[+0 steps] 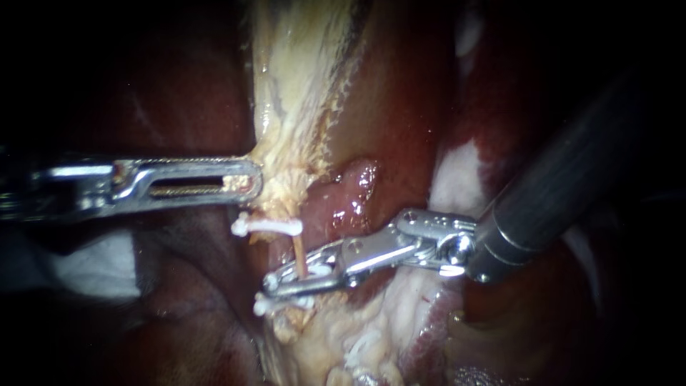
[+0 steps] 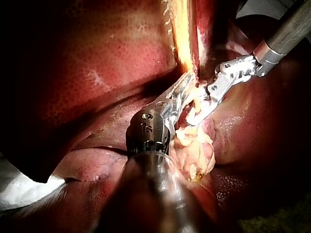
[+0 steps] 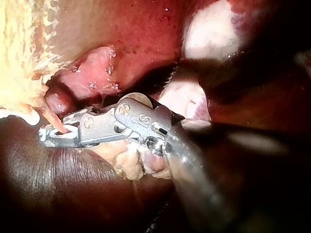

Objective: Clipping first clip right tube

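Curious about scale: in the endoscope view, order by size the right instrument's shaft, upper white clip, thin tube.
1. Right instrument's shaft: largest, but likely also nearest.
2. Upper white clip.
3. Thin tube: its visible stretch is shorter and slimmer.

The dark red liver (image 2: 97,58) lies on a white cloth (image 2: 17,194) showing past its edge.

Surgical bench: wet liver (image 2: 97,58), pale tissue (image 1: 293,107), a tube (image 1: 299,250) bearing a clip (image 1: 268,226), with left instrument (image 1: 243,180) and right instrument (image 1: 275,284).
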